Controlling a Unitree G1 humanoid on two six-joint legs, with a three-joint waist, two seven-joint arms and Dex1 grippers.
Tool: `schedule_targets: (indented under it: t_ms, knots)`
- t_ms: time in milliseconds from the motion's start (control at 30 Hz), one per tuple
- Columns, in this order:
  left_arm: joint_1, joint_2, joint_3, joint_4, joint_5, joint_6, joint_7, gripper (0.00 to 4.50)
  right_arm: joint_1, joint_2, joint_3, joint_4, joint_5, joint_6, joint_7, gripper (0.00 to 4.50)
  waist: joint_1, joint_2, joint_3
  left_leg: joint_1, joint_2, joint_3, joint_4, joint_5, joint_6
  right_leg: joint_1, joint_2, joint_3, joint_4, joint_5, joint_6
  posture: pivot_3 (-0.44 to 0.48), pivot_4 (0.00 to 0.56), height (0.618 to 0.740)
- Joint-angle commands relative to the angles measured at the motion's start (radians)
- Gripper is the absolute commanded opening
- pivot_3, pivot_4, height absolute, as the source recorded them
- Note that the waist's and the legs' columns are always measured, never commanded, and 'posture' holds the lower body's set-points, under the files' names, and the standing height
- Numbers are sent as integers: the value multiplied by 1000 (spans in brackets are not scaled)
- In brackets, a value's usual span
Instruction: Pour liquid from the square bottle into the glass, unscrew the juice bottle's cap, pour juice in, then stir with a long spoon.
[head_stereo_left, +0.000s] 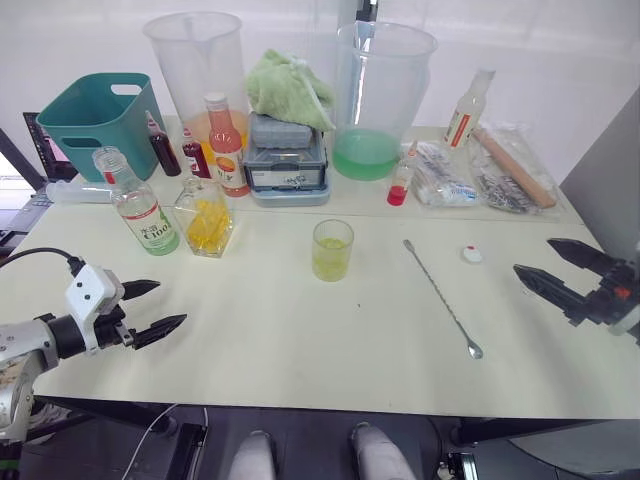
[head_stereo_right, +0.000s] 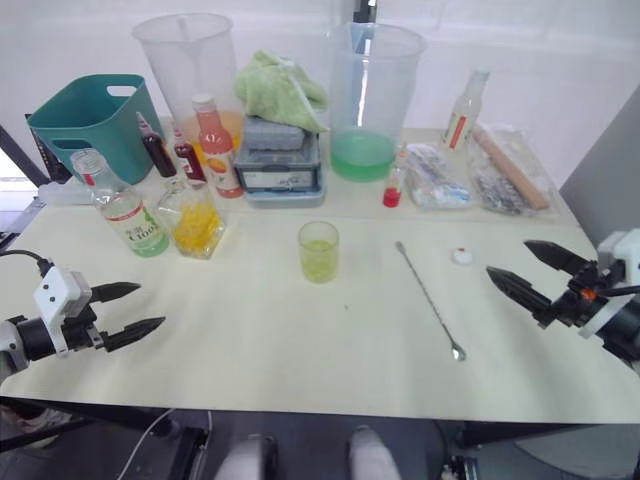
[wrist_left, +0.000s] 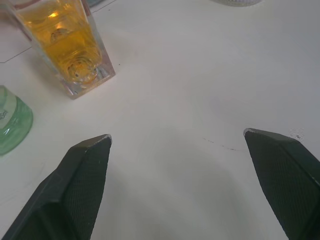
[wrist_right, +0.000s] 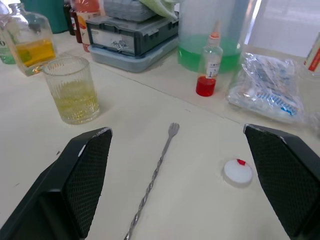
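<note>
The glass (head_stereo_left: 333, 250) stands mid-table, about half full of yellow-green liquid. The square bottle (head_stereo_left: 204, 218) with yellow liquid stands at the left, beside the uncapped green-labelled juice bottle (head_stereo_left: 138, 206). Its white cap (head_stereo_left: 472, 255) lies on the table at the right. The long spoon (head_stereo_left: 443, 298) lies flat between the glass and the cap. My left gripper (head_stereo_left: 158, 310) is open above the table's front left, nothing between its fingers. My right gripper (head_stereo_left: 548, 266) is open at the right edge, empty, with the spoon (wrist_right: 152, 177) and cap (wrist_right: 237, 172) ahead of it.
Along the back stand a teal basket (head_stereo_left: 93, 115), two big clear jugs (head_stereo_left: 196, 70) (head_stereo_left: 378, 95), an orange-labelled white-capped bottle (head_stereo_left: 226, 147), a grey case (head_stereo_left: 287, 160) with a green cloth, a small red dropper bottle (head_stereo_left: 400, 183) and plastic packets (head_stereo_left: 470, 175).
</note>
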Motion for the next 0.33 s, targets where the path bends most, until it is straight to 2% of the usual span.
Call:
schedule_targets:
  t_ms: [33, 333]
  knots:
    - [2, -2, 30, 41, 6, -45, 7, 4500, 38, 9, -34, 26, 1, -85, 6, 4466, 0, 0, 0, 1, 0, 0, 0, 0, 0, 1, 0, 0, 0, 0, 0, 0, 150, 698]
    - [-16, -17, 21, 108, 9, -87, 17, 4500, 104, 10, 1, 101, -8, -183, 10, 4466, -1, 0, 0, 1, 0, 0, 0, 0, 0, 1, 0, 0, 0, -1, 0, 0, 150, 698]
